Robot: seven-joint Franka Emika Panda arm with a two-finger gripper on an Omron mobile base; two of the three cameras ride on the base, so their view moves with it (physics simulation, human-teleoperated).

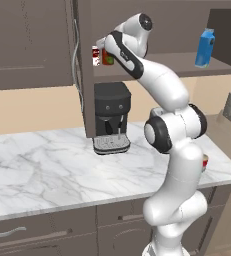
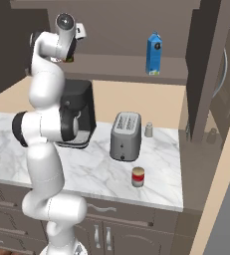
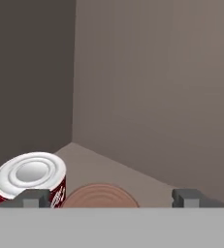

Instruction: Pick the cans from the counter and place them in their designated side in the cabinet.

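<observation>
The dark red-brown can with a green patch (image 1: pixel 108 58) stands at the left end of the cabinet shelf (image 1: pixel 187 68), beside a slimmer white can with red marks (image 1: pixel 95 55). In the hand view its brown top (image 3: pixel 100 196) lies between the two fingertips, with a gap on each side. My gripper (image 3: pixel 108 199) is open over it, and the white can's lid (image 3: pixel 31 175) sits to the left. The second can, red above and pale below (image 2: pixel 138 177), stands on the marble counter (image 2: pixel 96 172) near its front edge, in front of the toaster.
A blue carton (image 1: pixel 205 47) stands further right on the shelf. A black coffee machine (image 1: pixel 112 117) sits under the cabinet. A metal toaster (image 2: pixel 125 136) and a small shaker (image 2: pixel 148 130) are on the counter's right part. The cabinet door (image 1: pixel 85 75) stands open edge-on.
</observation>
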